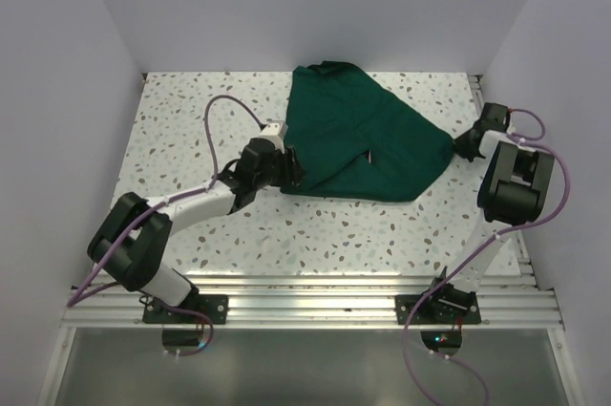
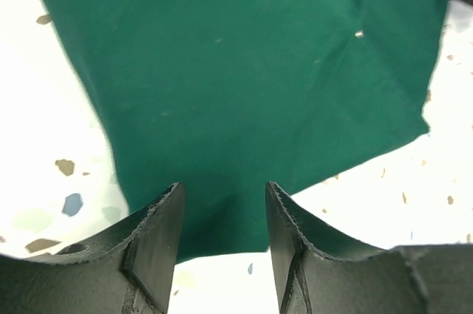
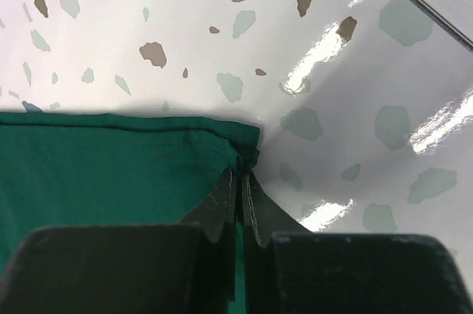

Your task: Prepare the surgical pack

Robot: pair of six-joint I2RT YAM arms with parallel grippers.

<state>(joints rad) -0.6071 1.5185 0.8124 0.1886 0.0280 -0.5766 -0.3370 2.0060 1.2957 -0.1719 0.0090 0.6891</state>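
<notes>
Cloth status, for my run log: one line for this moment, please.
cloth: rumpled on table | right gripper: shut on its corner | left gripper: open over its edge

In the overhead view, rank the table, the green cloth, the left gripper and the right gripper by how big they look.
1. table
2. green cloth
3. left gripper
4. right gripper, shut on the cloth's corner
The two grippers look nearly alike here, so their order is unsure.

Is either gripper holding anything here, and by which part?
The right gripper pinches the green cloth by its right-hand corner; the left gripper stands open, holding nothing.
</notes>
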